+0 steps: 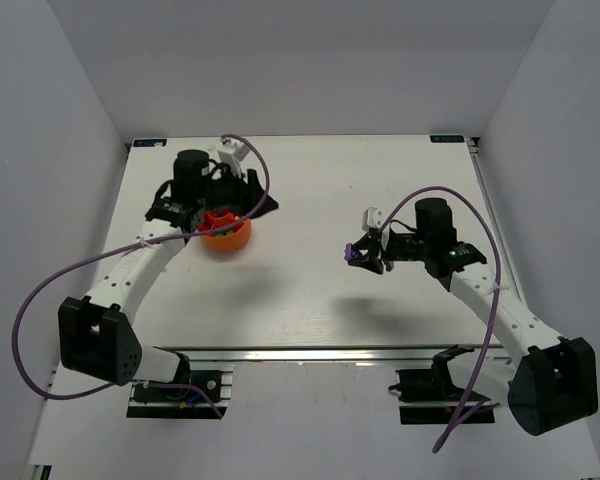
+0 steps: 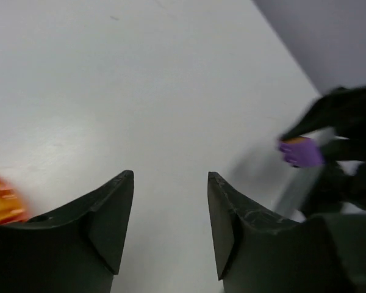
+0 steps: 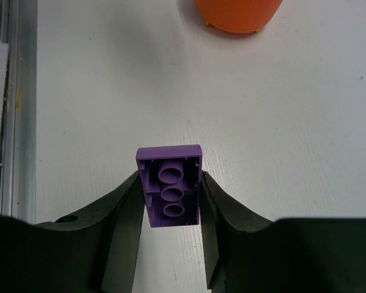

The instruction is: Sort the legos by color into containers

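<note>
Right gripper (image 3: 170,198) is pinching a purple brick (image 3: 169,163). Both jaws are pressed on its long sides, so we're gripping across the short width.

Brick vs hand: it sits right between the fingertips. The lower part is buried between the jaws and the upper end pokes out above the tips.

Orientation, from the right wrist view: the long axis runs across the way the fingers point, upright in the view. The hollow underside faces the camera, with three round tubes in a row along that axis. We can't see the stud side. The brick sits square in the grip, maybe a hair tilted.

In the top view the purple brick (image 1: 356,254) is at the tip of the right arm, right of the table (image 1: 310,190) centre. Its far side faces left toward the bowl side. It looks lifted off the surface, well clear of it.

The orange bowl (image 1: 228,236) is on the left half, well apart from the brick. In the right wrist view it is ahead of the brick at the top edge, slightly right of its axis. Something red is inside, partly hidden.

Left gripper (image 2: 171,183) is over the bowl. Its jaws are spread with nothing between them, only bare table in the gap.
</note>
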`<state>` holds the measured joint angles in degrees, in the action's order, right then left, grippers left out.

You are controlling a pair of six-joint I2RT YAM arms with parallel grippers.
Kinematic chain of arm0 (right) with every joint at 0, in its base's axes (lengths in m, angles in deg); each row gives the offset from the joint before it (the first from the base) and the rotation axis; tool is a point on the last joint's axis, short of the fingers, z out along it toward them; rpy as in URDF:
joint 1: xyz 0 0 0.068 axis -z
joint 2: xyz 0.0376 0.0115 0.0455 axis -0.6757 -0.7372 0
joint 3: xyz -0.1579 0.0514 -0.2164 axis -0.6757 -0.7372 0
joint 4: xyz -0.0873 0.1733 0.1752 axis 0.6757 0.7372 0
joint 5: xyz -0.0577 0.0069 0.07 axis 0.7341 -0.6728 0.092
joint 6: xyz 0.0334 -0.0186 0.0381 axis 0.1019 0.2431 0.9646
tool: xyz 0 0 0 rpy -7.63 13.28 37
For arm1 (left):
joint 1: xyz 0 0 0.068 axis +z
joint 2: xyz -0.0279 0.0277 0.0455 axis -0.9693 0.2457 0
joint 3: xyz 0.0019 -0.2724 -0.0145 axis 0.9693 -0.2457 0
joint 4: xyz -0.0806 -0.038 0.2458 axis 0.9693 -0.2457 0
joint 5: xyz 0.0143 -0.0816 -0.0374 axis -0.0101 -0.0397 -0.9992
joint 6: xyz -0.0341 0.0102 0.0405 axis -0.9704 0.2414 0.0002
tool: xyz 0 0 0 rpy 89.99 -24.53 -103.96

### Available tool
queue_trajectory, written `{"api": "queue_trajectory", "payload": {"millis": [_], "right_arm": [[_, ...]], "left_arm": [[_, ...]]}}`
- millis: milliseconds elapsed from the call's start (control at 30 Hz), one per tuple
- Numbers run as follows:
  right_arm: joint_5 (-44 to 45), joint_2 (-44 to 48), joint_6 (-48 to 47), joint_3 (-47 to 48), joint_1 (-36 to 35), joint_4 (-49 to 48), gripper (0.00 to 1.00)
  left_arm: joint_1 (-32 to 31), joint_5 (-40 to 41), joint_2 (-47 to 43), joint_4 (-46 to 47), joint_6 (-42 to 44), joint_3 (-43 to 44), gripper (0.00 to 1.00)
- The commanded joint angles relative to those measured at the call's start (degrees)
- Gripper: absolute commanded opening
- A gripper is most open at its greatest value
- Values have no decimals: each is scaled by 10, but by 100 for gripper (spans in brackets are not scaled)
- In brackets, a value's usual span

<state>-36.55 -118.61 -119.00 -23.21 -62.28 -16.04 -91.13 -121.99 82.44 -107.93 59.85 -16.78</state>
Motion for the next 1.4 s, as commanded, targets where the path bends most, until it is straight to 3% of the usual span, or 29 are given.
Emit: {"api": "queue_trajectory", "payload": {"millis": [0, 333, 633, 1000, 1367], "right_arm": [[35, -8, -33, 8, -25, -18, 0], [206, -76, 82, 53, -95, -81, 0], [313, -88, 121, 54, -137, -129, 0], [329, -72, 133, 41, -147, -145, 0], [305, -61, 124, 26, -150, -143, 0]], "left_arm": [[-44, -167, 3, 123, -110, -71, 63], [-135, -105, 34, 190, -208, -94, 69], [-181, -61, 82, 217, -233, -82, 71], [-212, 10, 119, 224, -239, -64, 69], [-217, 14, 130, 241, -257, -42, 65]]}}
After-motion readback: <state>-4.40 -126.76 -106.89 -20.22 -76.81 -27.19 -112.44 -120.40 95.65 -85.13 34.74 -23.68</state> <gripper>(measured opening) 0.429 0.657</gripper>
